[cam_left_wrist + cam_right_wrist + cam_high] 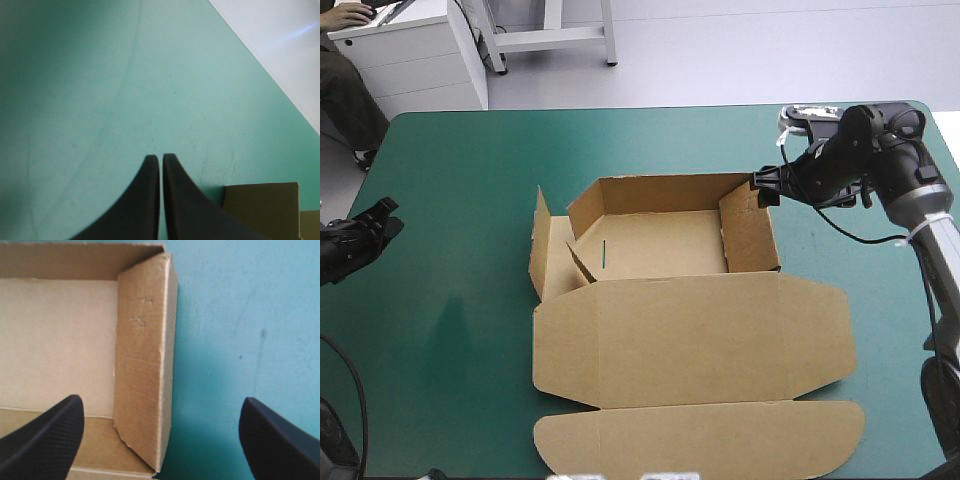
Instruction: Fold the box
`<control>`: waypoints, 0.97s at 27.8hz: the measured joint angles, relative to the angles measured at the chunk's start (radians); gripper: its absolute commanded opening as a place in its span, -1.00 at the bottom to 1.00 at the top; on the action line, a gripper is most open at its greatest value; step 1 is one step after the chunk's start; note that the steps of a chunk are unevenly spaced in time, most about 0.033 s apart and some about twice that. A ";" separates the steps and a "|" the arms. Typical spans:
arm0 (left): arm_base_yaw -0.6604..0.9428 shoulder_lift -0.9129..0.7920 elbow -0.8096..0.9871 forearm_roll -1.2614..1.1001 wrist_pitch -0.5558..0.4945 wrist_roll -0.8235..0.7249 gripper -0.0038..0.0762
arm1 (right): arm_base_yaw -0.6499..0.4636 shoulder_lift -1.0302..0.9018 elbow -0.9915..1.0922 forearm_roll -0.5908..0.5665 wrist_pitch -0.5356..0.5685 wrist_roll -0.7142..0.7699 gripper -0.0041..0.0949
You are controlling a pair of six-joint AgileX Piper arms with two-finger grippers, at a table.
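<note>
The brown box [690, 330] sits in the middle of the teal-green worktop [450, 170], half built. Its back wall [660, 193] and right wall [750, 235] stand up, the left wall [539, 245] leans outward, and the lid [700, 435] lies flat toward the near edge. The right pincer [765, 188] hangs at the box's far right corner, wide open. In its wrist view the black fingers [45, 440] stand well apart and the right wall's top edge runs between them, untouched. The left pincer [380, 215] rests at the worktop's left edge, well away from the box, its fingers closed on nothing (only a hairline gap shows between the tips).
</note>
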 measured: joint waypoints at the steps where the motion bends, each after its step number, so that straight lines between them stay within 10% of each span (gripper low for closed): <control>1: 0.000 0.000 0.000 0.000 0.000 0.000 -0.89 | 0.000 0.011 0.014 0.000 0.000 0.000 0.66; 14: 0.000 0.000 0.000 0.000 -0.009 -0.007 -0.89 | 0.010 0.226 0.045 0.049 -0.022 -0.011 0.65; 27: 0.000 0.000 0.000 0.000 -0.018 -0.007 -0.89 | 0.083 0.265 0.045 -0.058 -0.044 0.033 -0.12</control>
